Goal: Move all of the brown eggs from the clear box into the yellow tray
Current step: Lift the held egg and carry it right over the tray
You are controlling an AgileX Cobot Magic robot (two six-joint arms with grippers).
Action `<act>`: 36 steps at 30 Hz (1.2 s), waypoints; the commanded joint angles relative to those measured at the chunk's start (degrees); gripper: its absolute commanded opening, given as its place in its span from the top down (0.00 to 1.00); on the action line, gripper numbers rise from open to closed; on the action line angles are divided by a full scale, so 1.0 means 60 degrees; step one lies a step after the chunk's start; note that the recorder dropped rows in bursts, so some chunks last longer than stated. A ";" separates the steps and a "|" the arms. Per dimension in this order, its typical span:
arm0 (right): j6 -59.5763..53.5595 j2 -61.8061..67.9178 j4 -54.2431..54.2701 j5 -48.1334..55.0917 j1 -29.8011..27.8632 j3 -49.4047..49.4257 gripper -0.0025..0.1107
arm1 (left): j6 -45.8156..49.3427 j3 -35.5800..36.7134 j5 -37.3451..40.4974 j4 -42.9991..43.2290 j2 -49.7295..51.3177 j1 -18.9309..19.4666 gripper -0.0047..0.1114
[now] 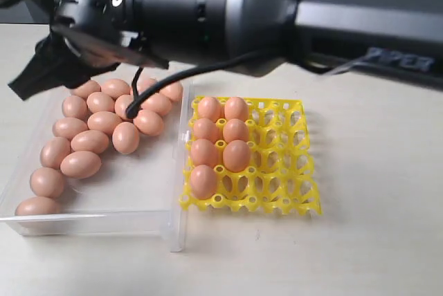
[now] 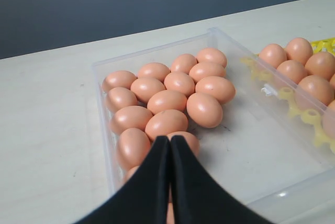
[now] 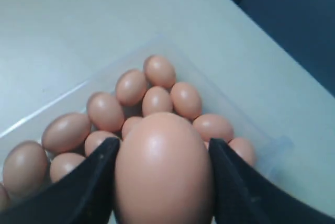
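The right gripper (image 3: pixel 161 156) grips one held egg (image 3: pixel 163 174). Its two black fingers (image 3: pixel 91 182) press the egg's flanks, and the egg's long axis runs along the fingers, not across them. It hangs free of the heap.

Just beyond it the loose brown eggs (image 3: pixel 157 101) crowd the far left corner of the clear box (image 1: pixel 131 185) and trail down its left wall. The box floor near its right wall is bare.

The yellow tray (image 1: pixel 291 171) lies just beside that right wall, so from the jaws the goal is across the whole width of the box. Seven eggs fill the tray's two columns nearest the box. We judge the empty cup (image 1: pixel 239 187) at the near end of the second column to be the next seat, which calls for a sideways carry and then a descent with the egg end-on.

The right arm (image 1: pixel 208 5) reaches from the right edge of the table (image 1: pixel 374 241) over the tray to the box's far left corner.

The left gripper (image 2: pixel 169 148) is held back in front of the box's near end with its jaws pressed together and empty.
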 commanded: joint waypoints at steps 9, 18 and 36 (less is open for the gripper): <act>0.0945 -0.4328 0.2074 -0.0744 -0.0652 0.2945 0.97 | -0.0008 0.0038 -0.0099 0.0000 -0.0047 -0.0012 0.96; 0.1229 -0.6539 0.1883 -0.5778 -0.1176 0.7506 0.97 | -0.0008 0.0038 -0.0099 0.0000 -0.0047 -0.0012 0.96; -0.1905 -0.6102 0.7996 -1.5542 -0.1855 1.4938 0.97 | -0.0008 0.0038 -0.0099 0.0000 -0.0047 -0.0012 0.96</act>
